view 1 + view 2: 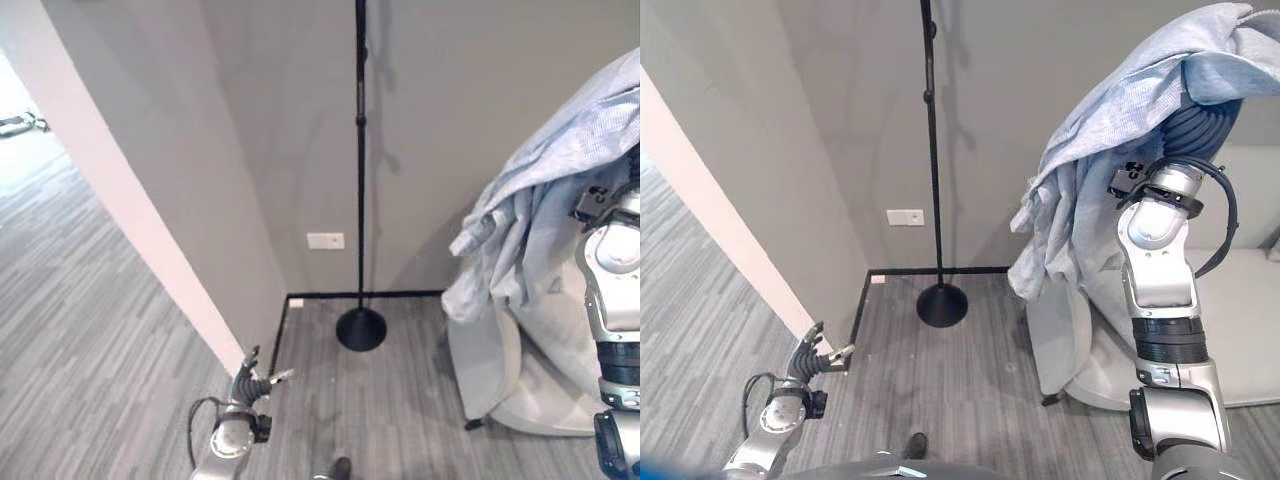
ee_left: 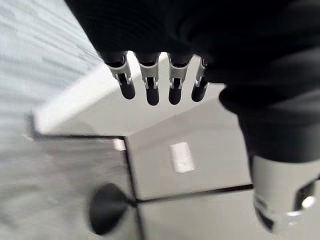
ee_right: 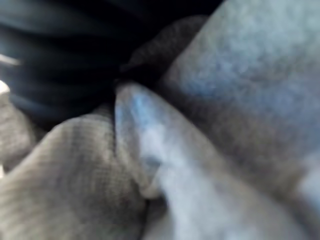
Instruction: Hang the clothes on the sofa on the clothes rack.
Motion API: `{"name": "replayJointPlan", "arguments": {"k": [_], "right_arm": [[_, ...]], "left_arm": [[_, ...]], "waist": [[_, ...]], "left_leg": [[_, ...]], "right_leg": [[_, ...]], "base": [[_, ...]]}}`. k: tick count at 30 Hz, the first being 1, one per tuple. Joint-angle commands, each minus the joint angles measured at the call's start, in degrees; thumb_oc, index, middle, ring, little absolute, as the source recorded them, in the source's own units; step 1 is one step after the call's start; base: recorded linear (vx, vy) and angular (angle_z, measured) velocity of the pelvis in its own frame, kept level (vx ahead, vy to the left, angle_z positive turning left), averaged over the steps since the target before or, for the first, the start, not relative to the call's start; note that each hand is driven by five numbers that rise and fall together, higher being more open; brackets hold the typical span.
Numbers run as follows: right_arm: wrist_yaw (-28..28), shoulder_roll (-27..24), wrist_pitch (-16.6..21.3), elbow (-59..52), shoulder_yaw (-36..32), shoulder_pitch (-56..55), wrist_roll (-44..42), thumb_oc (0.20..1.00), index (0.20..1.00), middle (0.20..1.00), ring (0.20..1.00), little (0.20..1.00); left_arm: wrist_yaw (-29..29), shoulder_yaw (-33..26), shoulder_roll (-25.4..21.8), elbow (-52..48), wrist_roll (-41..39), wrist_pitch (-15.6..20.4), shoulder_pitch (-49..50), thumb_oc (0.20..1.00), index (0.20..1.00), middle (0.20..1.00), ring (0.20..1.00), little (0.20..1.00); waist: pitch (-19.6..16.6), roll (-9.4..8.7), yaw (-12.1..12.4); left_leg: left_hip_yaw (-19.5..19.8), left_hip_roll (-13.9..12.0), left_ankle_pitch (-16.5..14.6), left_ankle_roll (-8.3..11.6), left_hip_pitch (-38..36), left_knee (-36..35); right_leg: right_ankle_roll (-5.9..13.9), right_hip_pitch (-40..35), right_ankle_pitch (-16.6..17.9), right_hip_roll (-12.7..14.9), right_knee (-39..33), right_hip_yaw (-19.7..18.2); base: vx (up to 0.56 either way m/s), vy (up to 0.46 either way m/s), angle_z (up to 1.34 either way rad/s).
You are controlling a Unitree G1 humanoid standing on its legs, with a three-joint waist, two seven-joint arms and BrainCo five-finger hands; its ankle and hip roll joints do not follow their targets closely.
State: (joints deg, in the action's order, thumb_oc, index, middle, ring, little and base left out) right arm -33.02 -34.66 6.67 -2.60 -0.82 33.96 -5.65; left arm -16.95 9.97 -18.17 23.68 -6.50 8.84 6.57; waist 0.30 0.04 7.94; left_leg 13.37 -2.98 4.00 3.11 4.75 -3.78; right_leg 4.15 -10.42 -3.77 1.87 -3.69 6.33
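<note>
A light blue shirt [image 1: 1110, 150] hangs draped over my raised right hand [image 1: 1202, 125], high on the right, its folds falling down in front of the sofa. The cloth [image 3: 225, 100] covers that hand at close range. The clothes rack is a thin black pole [image 1: 361, 150] on a round black base [image 1: 361, 328], standing against the grey wall to the left of the shirt, apart from it. My left hand [image 1: 250, 378] is held well above the floor with straight fingers [image 2: 150, 85], holding nothing.
A pale grey sofa [image 1: 1240, 330] stands at the right behind the shirt. A white wall corner [image 1: 150, 220] juts in at the left, close to my left hand. A white wall socket [image 1: 325, 240] sits beside the pole. Grey floor lies between rack and sofa.
</note>
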Motion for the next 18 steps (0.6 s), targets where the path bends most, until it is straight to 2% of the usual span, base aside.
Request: {"name": "replayJointPlan", "arguments": {"k": [1, 3, 6, 13, 18], "right_arm": [[2.3, -2.1, 4.9, -0.8, 4.9, 10.5, -5.0, 0.2, 0.2, 0.2, 0.2, 0.2], [3.0, -1.6, 4.7, 0.0, 7.4, 13.6, -6.0, 0.2, 0.2, 0.2, 0.2, 0.2], [3.3, 1.7, 4.5, 1.4, 11.8, 17.2, -7.0, 0.2, 0.2, 0.2, 0.2, 0.2], [4.6, 8.0, 3.9, -0.6, 15.8, 15.5, -6.8, 0.2, 0.2, 0.2, 0.2, 0.2], [5.9, 11.4, 3.7, -2.3, 18.3, 13.3, -6.7, 0.2, 0.2, 0.2, 0.2, 0.2]], "left_arm": [[-1.7, 2.1, -1.2, -3.4, -4.2, 5.8, -3.7, 1.0, 1.0, 1.0, 1.0, 1.0], [-1.3, 3.4, -0.6, -5.3, -5.2, 6.2, -4.6, 1.0, 1.0, 1.0, 1.0, 1.0], [-1.3, 8.9, 0.7, -8.6, -4.9, 6.8, -8.4, 1.0, 1.0, 1.0, 1.0, 1.0], [-2.6, 14.4, 1.9, -13.1, -3.2, 6.7, -14.5, 1.0, 1.0, 1.0, 1.0, 1.0], [-5.0, 15.7, 3.2, -13.0, -1.9, 7.1, -18.1, 1.0, 1.0, 1.0, 1.0, 1.0]], "waist": [[-4.6, -3.38, 0.7], [-4.5, -3.53, 0.7], [-4.9, -3.73, 0.6], [-5.5, -3.33, 0.1], [-5.8, -3.07, -0.2]], "left_leg": [[-0.5, 1.4, 0.2, 1.57, -1.5, -1.2], [-0.3, 0.9, 0.6, 1.81, -1.2, -1.2], [-0.1, 0.5, 0.5, 2.09, -1.1, -1.2], [-0.4, 0.2, 1.2, 2.31, -0.5, -1.2], [-0.7, 0.1, 1.1, 2.38, -0.8, -1.2]], "right_leg": [[2.64, 5.9, 1.8, 1.5, -1.1, -2.8], [2.47, 6.0, 1.8, 1.1, -1.3, -3.0], [2.06, 5.6, 1.2, 0.5, -1.3, -3.0], [1.9, 6.1, 1.6, 0.1, -1.3, -3.2], [1.98, 6.0, 1.5, 0.3, -1.3, -3.4]], "base": [[-0.03, -0.096, -0.16], [-0.04, -0.09, -0.14], [-0.04, -0.035, 0.01], [-0.02, -0.012, 0.07], [-0.01, 0.0, -0.01]]}}
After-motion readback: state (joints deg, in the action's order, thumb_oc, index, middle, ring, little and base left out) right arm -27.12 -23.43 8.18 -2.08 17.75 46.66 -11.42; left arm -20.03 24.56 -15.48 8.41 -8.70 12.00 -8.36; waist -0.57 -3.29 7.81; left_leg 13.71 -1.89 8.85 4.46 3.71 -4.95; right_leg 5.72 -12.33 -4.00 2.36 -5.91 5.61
